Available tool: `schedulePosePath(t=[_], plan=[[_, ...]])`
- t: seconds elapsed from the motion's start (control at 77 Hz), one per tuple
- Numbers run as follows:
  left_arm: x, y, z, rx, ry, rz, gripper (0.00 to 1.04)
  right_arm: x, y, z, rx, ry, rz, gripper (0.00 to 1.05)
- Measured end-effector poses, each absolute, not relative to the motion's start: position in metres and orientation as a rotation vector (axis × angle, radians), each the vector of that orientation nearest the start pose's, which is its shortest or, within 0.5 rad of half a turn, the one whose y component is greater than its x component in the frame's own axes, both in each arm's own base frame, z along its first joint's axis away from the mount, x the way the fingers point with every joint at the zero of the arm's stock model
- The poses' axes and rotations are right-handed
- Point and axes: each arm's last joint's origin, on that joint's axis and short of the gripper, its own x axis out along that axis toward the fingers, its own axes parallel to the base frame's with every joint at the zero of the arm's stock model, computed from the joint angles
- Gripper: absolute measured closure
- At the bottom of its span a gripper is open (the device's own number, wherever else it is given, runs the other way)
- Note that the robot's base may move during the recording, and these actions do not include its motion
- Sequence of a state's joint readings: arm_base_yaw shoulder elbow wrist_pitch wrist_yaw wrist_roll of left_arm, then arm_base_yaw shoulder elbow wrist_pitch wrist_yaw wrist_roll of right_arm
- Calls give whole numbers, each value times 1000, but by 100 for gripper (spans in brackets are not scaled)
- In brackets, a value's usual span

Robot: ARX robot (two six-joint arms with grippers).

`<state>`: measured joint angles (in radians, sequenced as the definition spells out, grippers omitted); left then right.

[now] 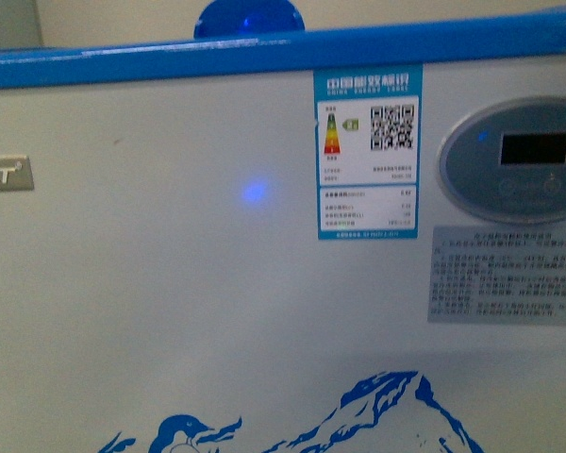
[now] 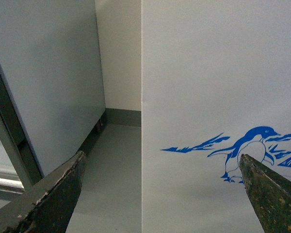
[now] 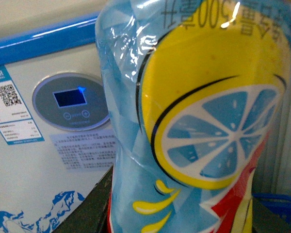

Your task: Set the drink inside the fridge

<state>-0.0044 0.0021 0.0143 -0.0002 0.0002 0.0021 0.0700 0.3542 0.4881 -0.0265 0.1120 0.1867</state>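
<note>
Currently the front view is filled by the fridge (image 1: 170, 283): white front wall, with the blue rim (image 1: 264, 52) running across the top of the frame. Energy label (image 1: 368, 151) sits upper right of centre. Oval grey control panel (image 1: 514, 160) is at the right edge, with a grey text sticker (image 1: 505, 274) directly below it. Blue penguin-and-mountain decal (image 1: 358, 415) runs along the bottom edge. Metal badge (image 1: 5, 175) is at the left edge. Small blue glow (image 1: 255, 193) shows on the wall at mid-frame. Blue rounded shape (image 1: 250, 19) sits above the rim at top centre; cannot tell what it is. Neither arm appears in this view.

Left wrist view: left gripper (image 2: 161, 165) is spread wide, with nothing between its fingers (image 2: 63, 189). Beyond them is the fridge wall with the penguin print. A grey cabinet (image 2: 48, 82) stands beside it, with a strip of grey floor (image 2: 116, 170) between the two.

Right wrist view: right gripper (image 3: 179, 216) is clamped on the drink (image 3: 194, 121), a dark finger (image 3: 85, 213) touching each side of the bottle. The bottle's wrap is pale blue with a large yellow lemon slice and some red lower down. The drink is outside the fridge, held in front of its front wall, with the control panel and text sticker just behind it. Blue basket (image 3: 276, 204) is partly visible past the bottle on the side away from the fridge
</note>
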Motion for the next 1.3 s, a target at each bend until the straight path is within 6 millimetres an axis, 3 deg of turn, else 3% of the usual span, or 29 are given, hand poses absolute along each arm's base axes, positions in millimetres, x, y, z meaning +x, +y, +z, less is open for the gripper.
schedulePosePath(t=[1.013,1.039,1.078,1.156,1.299], plan=[[97,0,168,2,-12,-5,8,103,4,298,196,-112,-35,65],[97,-1,168,-55,63,-53,8,103,4,298,196,-112,-35,65],[104,0,170,-179,224,-101,8,103,4,298,196,-112,-35,65],[123,0,176,-264,299,-114,8,103,4,298,196,-111,-34,65],[168,-15,204,-144,225,-258,8,103,4,298,196,-112,-36,65]])
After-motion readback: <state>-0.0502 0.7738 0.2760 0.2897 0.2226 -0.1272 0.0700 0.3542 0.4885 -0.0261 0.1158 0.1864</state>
